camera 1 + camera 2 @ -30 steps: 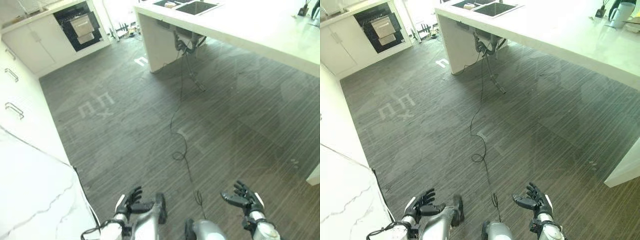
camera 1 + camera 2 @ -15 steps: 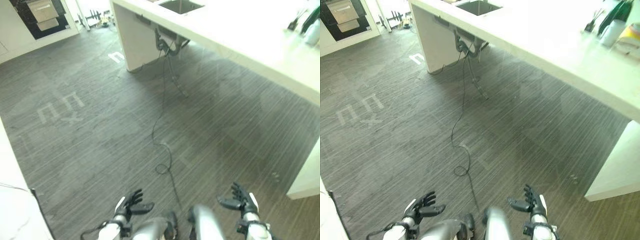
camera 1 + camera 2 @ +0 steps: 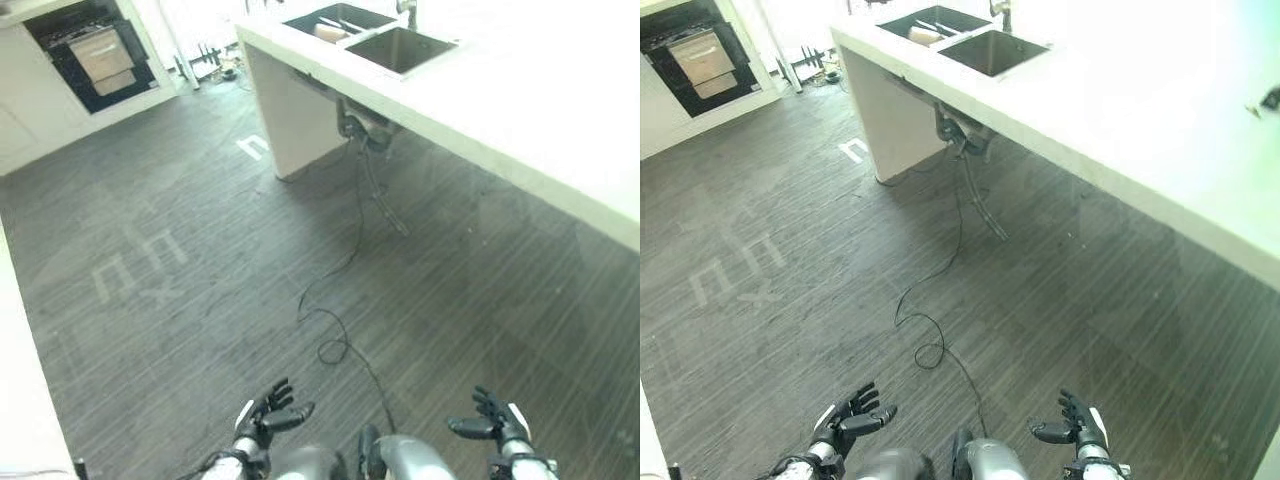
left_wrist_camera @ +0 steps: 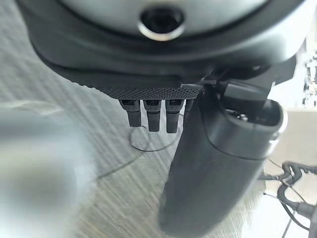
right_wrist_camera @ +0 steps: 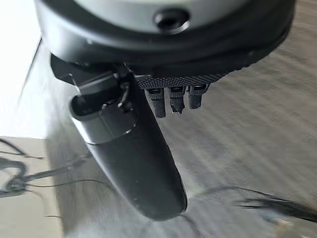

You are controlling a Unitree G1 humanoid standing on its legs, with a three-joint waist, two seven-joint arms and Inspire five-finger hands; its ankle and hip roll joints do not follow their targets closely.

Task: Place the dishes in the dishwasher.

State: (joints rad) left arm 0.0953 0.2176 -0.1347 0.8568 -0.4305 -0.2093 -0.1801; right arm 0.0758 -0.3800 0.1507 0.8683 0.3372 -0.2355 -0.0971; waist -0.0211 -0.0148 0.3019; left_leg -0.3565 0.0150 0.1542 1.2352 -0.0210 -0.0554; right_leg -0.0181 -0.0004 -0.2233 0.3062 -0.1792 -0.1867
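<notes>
My left hand hangs low over the dark wood floor with its fingers spread and holds nothing; it also shows close up as my left hand. My right hand is at the same height on the other side, fingers relaxed and empty, seen close as my right hand. Ahead stands a white counter with a double sink; something pale, perhaps dishes, lies in its far basin. At the far left a dark appliance sits in the white cabinets, with a pale towel hanging on its front.
A black cable trails across the floor from under the sink. Pale markings lie on the floor to the left. A white counter edge runs along the left side. A wire rack stands by the far wall.
The whole view has tilted up and the sink now shows fully: the camera moved. Both hands stay low, open and empty.
</notes>
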